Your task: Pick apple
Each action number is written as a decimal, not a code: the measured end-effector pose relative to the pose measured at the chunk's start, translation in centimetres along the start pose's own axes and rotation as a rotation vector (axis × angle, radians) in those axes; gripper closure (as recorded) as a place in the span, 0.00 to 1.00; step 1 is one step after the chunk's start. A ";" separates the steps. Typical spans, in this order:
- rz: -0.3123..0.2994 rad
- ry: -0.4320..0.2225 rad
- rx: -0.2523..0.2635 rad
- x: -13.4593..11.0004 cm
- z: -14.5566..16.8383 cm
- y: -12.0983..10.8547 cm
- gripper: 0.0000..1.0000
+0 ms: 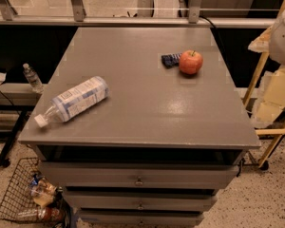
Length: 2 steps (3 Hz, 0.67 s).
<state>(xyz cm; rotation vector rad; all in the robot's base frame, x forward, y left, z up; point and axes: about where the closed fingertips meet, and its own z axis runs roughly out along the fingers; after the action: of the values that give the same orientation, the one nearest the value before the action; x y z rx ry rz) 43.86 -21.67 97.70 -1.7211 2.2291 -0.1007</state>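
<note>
The apple (190,62) is small, round and red-orange with a short stem. It stands on the grey cabinet top (147,113) at the back right. A small dark blue wrapper (171,59) lies against its left side. My gripper is in view at the right edge. A white rounded body (282,32) at the upper right edge, to the right of the apple and beyond the cabinet's edge, may be part of my arm.
A clear plastic bottle (72,101) with a blue-white label lies on its side at the front left. Drawers (138,179) are below the top. A wire basket (31,196) sits on the floor at left, a yellow frame (268,103) at right, a rail (133,20) behind.
</note>
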 end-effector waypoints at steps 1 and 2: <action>0.002 -0.005 0.009 0.0 -0.1 -0.1 0.00; 0.057 -0.107 0.059 -0.1 0.6 -3.2 0.00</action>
<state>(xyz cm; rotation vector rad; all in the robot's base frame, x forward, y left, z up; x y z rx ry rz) 47.07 -22.40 97.92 -1.5933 2.1729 -0.0591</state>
